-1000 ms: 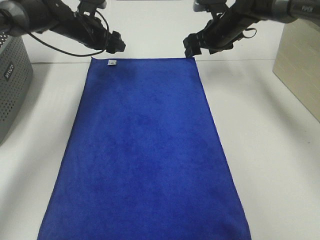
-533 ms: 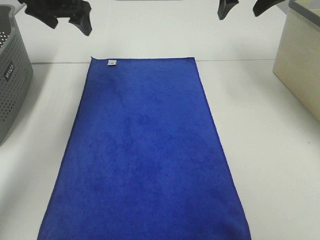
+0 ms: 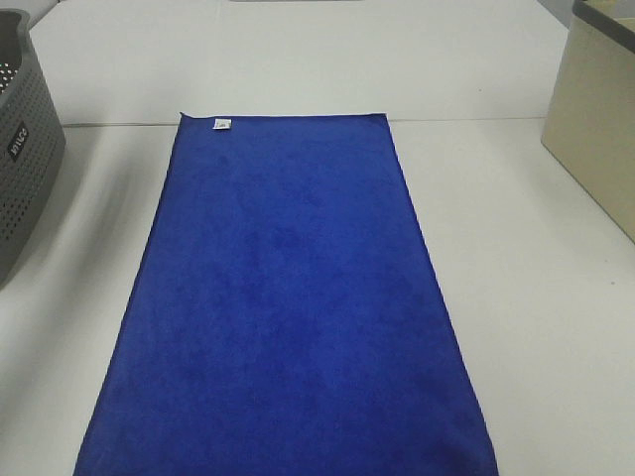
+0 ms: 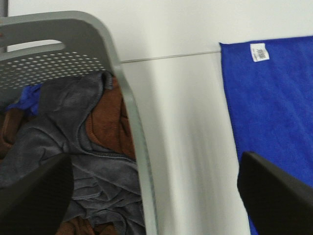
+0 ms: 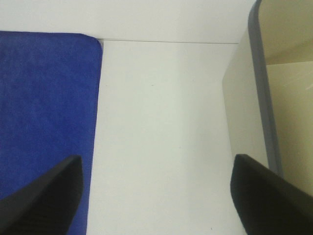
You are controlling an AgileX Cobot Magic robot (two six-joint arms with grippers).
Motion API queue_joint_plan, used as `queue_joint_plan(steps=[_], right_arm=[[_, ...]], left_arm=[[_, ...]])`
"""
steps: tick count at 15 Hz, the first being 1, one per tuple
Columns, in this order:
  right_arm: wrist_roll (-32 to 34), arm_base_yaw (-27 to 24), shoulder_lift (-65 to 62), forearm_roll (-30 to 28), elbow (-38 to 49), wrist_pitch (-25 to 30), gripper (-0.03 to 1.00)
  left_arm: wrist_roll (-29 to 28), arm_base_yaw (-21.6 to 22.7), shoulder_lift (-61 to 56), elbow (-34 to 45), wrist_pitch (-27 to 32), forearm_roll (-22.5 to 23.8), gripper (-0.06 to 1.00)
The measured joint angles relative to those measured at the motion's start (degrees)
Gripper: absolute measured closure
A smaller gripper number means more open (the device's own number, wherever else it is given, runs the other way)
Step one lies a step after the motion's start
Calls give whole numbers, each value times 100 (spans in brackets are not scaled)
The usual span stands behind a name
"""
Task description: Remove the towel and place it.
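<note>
From the high camera, the towel (image 3: 288, 307) is a big blue cloth. It lies flat and smooth on the white table (image 3: 536, 297). It has a small white tag (image 3: 222, 124) at one far corner. A grey basket (image 3: 25, 159) with little holes stands beside the towel on the tag side, apart from it. A tan box (image 3: 595, 139) stands on the towel's other side, also apart from it. No tool shows in this view.

From the left wrist camera, the left tool (image 4: 156, 196) has its two dark fingers (image 4: 274, 196) spread wide apart. It holds nothing. One finger is over the basket (image 4: 127, 112) and the other is over the edge of the towel (image 4: 274, 98). The towel's corner with the white tag (image 4: 259, 52) shows clearly, and it lies flat on the table (image 4: 186, 137). The tool does not touch the towel. In the basket lie soft grey, brown and blue cloths (image 4: 83, 147).

From the right wrist camera, the right tool (image 5: 156, 196) is also wide open and holds nothing. One of its dark fingers (image 5: 44, 200) is over the edge of the towel (image 5: 46, 107). The other is near the wall of the box (image 5: 247, 98). The towel's rounded corner lies flat on the table (image 5: 161, 122), with bare table between the towel and the box. This tool is not touching the towel.
</note>
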Motion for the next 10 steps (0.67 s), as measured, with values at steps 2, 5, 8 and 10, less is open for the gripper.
queue_joint_plan(steps=[2, 5, 8, 10], right_arm=[[0, -29, -246, 46, 109, 0, 16], [0, 0, -1129, 201, 1054, -6, 17], [0, 0, -2744, 355, 3042, -6, 18], [0, 0, -4332, 435, 4612, 23, 18]], left_arm=[[40, 218, -160, 23, 6, -258, 9], [132, 229, -773, 762, 0, -458, 9], [212, 229, -2338, 2676, -6, -464, 9], [235, 229, -4028, 4377, -6, -390, 9]])
